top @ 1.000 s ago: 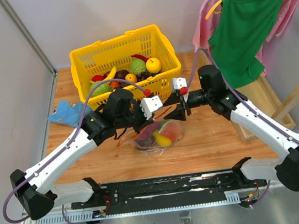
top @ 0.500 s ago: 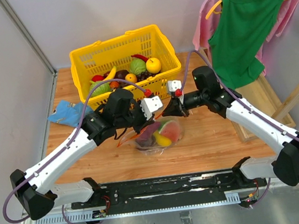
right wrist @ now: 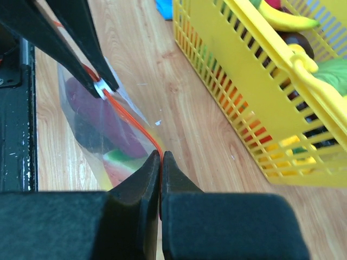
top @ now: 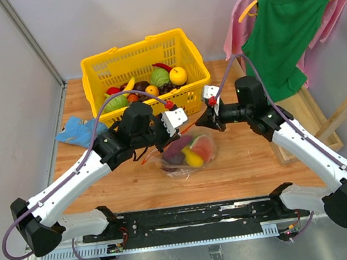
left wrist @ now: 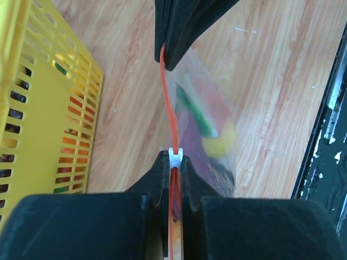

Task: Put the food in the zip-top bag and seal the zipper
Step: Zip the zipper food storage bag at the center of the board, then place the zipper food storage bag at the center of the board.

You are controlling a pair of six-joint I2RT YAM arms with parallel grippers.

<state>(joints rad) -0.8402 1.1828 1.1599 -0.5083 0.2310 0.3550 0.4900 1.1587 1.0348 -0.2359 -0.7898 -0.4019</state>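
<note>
The zip-top bag (top: 189,157) hangs just above the wooden table between my two grippers, holding the food: a watermelon slice (top: 203,146), a yellow fruit (top: 192,159) and a purple piece (top: 175,154). My left gripper (top: 167,142) is shut on the white slider (left wrist: 175,157) of the orange zipper (left wrist: 169,108). At the zipper's far end my right gripper (right wrist: 161,155) is shut on the strip. The zipper (right wrist: 130,116) runs taut between the two grips. The food shows through the clear plastic (left wrist: 214,124).
A yellow lattice basket (top: 181,38) with more toy produce stands behind the bag, close to both grippers. A blue cloth (top: 75,131) lies at the left. Green and pink garments (top: 282,30) hang on a wooden rack at the right. The black base rail (top: 192,214) runs along the near edge.
The right gripper went from open to shut on the zipper's end, then drew back to the right. The bag shifted slightly right with it. The left gripper kept its hold.
</note>
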